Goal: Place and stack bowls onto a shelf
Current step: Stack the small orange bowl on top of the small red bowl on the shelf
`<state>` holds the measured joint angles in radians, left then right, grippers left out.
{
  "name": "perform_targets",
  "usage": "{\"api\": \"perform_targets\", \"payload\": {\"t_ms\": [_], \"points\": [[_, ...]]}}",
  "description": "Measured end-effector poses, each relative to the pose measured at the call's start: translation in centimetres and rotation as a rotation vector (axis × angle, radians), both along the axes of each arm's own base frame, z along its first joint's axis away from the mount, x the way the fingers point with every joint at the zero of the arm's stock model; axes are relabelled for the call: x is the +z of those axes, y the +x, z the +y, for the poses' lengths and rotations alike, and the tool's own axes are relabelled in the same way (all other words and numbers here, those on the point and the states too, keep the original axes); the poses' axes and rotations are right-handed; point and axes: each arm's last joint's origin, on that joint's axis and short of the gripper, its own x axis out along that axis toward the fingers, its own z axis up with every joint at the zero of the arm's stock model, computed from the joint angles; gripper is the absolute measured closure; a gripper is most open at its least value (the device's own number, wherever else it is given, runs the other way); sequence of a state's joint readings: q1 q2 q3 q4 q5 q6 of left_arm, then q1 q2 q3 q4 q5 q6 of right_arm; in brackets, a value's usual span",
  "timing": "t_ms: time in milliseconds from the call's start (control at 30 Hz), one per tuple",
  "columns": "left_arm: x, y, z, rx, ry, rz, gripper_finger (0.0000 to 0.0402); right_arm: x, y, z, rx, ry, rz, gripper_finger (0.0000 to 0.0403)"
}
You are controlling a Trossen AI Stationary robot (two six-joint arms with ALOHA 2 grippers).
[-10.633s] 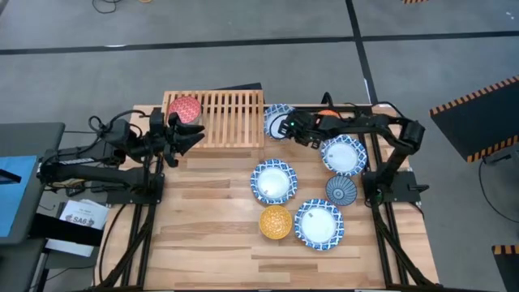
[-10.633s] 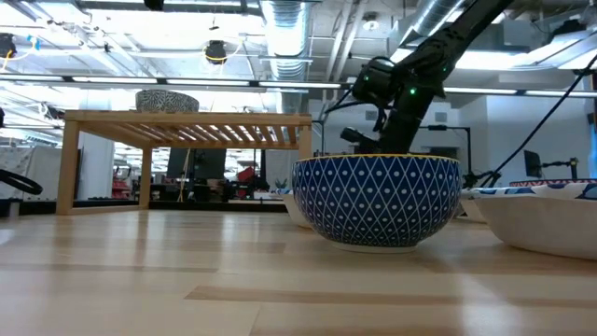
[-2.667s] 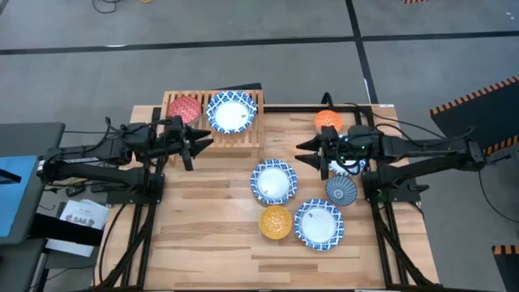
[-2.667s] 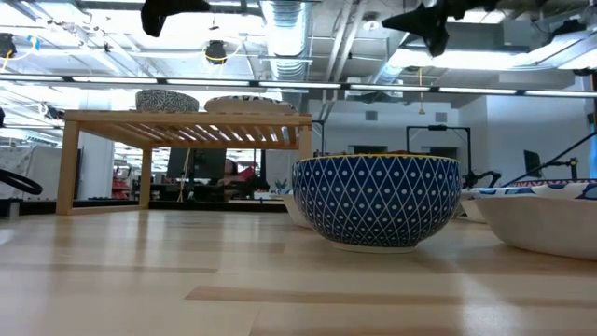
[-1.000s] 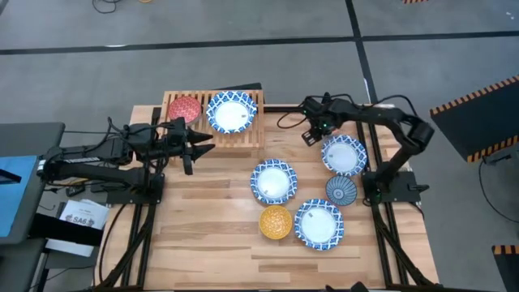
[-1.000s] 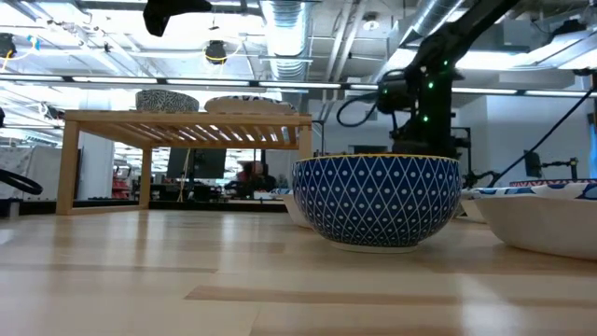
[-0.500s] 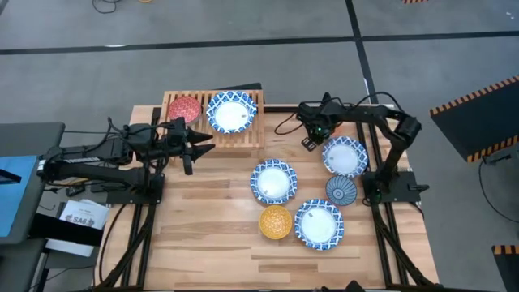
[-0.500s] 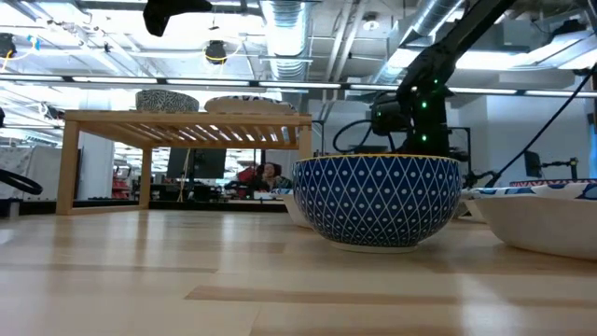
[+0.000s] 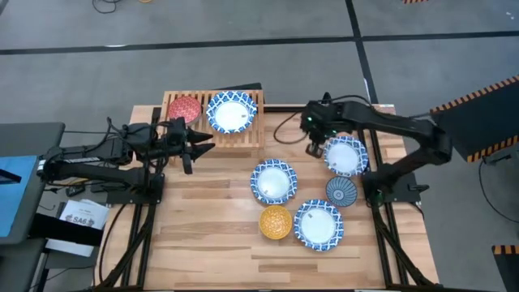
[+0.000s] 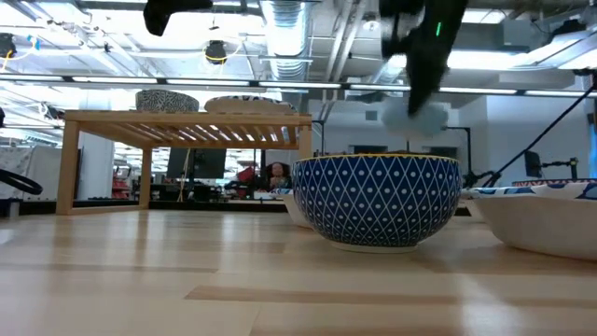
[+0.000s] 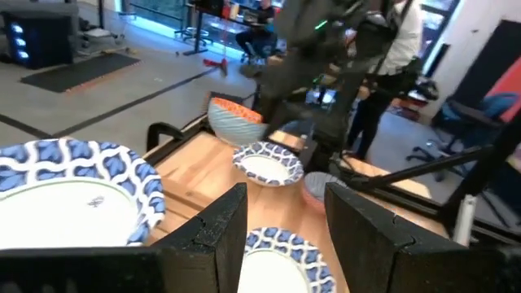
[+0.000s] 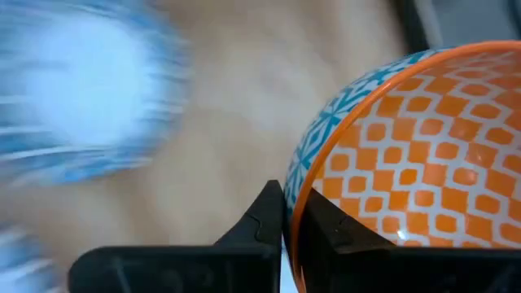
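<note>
Right hand [image 12: 285, 216] pinches the rim of the orange-patterned ceramic bowl [image 12: 391, 163] near the desk's far edge: rigid, glazed-slick, chip-prone; left hand [image 11: 281, 220] idles half-open.

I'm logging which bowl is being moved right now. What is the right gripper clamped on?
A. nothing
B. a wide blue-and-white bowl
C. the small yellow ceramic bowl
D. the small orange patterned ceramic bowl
D: in the right wrist view the right gripper pinches the rim of the small orange patterned ceramic bowl, one finger on each side of the rim.
</note>
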<state>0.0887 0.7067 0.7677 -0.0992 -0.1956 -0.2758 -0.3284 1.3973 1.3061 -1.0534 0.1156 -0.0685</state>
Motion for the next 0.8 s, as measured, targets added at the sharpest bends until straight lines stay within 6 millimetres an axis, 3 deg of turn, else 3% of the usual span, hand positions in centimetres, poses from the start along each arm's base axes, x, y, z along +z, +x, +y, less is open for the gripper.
{"api": "perform_targets", "payload": {"t_ms": [167, 300, 533, 700, 800], "points": [[0.3, 0.9, -0.3, -0.087, -0.003, 0.017, 0.0253, 4.4, 1.5, 6.7, 0.325, 0.006, -0.147, 0.0366], [0.2, 2.9, -1.1, -0.169, -0.057, 0.098, 0.0253, 4.9, 3.4, 11.7, 0.487, -0.024, -0.149, 0.0366], [0.9, 7.7, -3.9, -0.288, -0.518, 0.143, 0.0253, 1.5, 7.2, 17.9, 0.606, -0.150, 0.021, 0.0366], [1.5, 10.5, -6.3, -0.294, -0.749, 0.233, 0.0253, -1.2, 9.5, 20.2, 0.652, -0.185, 0.112, 0.0366], [0.1, 11.4, -7.1, -0.202, -0.815, 0.377, 0.0253, -2.3, 10.6, 21.2, 0.704, -0.203, 0.135, 0.0366]]}}
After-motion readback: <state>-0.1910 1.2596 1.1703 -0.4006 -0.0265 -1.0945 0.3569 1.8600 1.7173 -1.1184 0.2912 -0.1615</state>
